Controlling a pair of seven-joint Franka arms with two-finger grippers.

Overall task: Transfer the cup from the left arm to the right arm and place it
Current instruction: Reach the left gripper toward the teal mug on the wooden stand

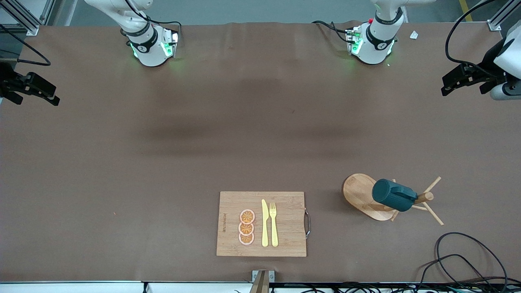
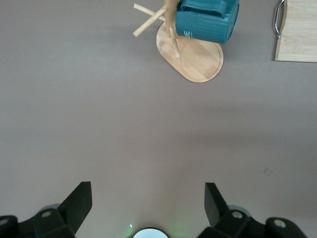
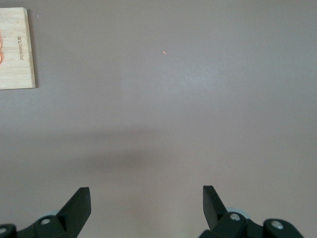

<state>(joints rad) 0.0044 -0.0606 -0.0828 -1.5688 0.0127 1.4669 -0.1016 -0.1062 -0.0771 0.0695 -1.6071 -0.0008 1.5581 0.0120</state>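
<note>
The cup [image 1: 394, 194] [image 2: 208, 20] is dark teal with ribbed sides. It hangs tilted on a peg of a wooden mug tree [image 1: 358, 193] [image 2: 198, 57], near the front camera toward the left arm's end of the table. My left gripper [image 1: 464, 87] [image 2: 147, 198] hovers open over bare table at that end, well apart from the cup, with nothing between its fingers. My right gripper [image 1: 36, 95] [image 3: 146, 198] hovers open and empty over bare table at the right arm's end.
A wooden cutting board [image 1: 285, 219] [image 2: 297, 34] [image 3: 15, 49] lies near the front edge at mid-table. On it lie a yellow knife [image 1: 265, 223], a yellow fork [image 1: 273, 224] and three orange slices [image 1: 246, 227]. Black cables [image 1: 460, 256] loop at the front corner by the left arm's end.
</note>
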